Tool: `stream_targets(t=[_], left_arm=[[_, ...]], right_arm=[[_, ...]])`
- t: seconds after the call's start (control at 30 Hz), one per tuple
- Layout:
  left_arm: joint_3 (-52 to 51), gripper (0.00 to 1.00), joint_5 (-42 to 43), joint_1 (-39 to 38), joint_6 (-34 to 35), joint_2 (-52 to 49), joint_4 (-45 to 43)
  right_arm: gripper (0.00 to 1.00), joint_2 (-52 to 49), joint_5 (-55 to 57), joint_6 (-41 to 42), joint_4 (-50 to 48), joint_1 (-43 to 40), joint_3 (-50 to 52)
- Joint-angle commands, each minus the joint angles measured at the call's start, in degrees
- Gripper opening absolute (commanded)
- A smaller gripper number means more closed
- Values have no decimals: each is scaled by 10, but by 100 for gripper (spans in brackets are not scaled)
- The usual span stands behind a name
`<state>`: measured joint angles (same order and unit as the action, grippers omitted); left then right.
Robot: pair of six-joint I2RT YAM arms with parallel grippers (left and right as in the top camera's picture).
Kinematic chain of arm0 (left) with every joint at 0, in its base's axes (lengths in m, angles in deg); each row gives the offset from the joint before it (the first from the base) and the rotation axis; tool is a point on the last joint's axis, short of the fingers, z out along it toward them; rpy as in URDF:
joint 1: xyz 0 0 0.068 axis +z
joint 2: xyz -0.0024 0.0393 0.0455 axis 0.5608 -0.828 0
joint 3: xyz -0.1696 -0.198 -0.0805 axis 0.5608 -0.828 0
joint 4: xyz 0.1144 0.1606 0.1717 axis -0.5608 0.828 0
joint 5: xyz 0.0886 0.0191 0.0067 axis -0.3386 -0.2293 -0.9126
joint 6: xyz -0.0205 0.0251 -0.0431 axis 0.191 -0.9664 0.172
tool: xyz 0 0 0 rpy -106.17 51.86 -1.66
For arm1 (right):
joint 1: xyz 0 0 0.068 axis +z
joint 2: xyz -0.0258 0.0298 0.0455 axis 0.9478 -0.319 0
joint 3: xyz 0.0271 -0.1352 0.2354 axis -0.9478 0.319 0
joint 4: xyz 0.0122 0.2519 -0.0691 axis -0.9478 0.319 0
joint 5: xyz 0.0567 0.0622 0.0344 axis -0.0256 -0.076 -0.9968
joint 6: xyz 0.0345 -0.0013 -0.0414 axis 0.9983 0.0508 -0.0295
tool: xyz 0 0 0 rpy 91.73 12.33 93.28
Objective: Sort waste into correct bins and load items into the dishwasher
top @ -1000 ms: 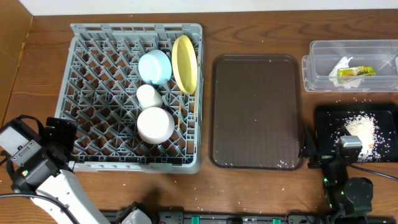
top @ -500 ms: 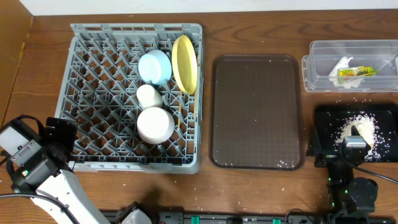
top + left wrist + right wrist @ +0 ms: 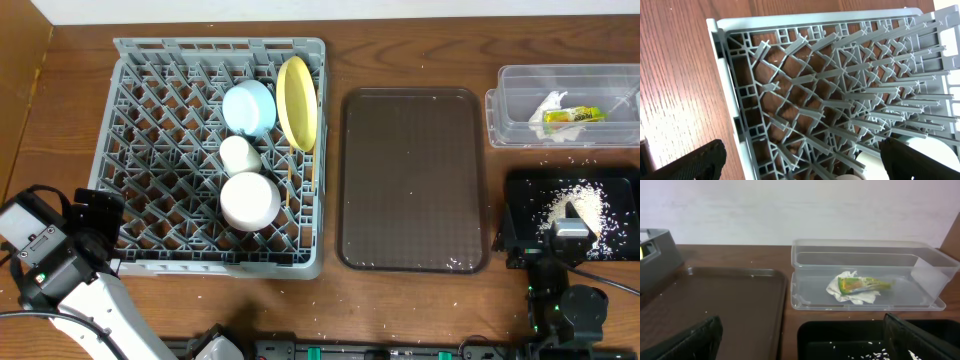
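The grey dishwasher rack holds a light-blue bowl, a white cup, a pale bowl, an upright yellow plate and thin chopsticks. The clear bin contains the white napkin and yellow-green wrapper. Rice crumbs lie in the black bin. My left gripper is open above the rack's near-left corner, holding nothing. My right gripper is open and empty, low between the tray and the black bin's rim, facing the napkin and wrapper.
A flat dark-brown tray lies between the rack and the bins, with a few crumbs along its near edge. Loose crumbs dot the black bin near the clear bin. The tray fills the left of the right wrist view.
My right gripper shifted slightly to the right over the black bin's near-left corner, then stayed still. The left arm and all the dishes have not moved.
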<state>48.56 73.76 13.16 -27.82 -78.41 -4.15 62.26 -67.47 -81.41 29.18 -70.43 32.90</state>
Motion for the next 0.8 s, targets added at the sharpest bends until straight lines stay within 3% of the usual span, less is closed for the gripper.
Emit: stream_targets(t=[0.0,0.6,0.77], left_arm=[[13,100,-2,3,1,0,1],[13,100,-4,3,-2,0,7],[10,100,9,2,-1,0,129]], right_arm=[[99,5,1,-10,1,-5,2],[99,5,1,-10,1,-5,2],[99,5,1,-10,1,-5,2]])
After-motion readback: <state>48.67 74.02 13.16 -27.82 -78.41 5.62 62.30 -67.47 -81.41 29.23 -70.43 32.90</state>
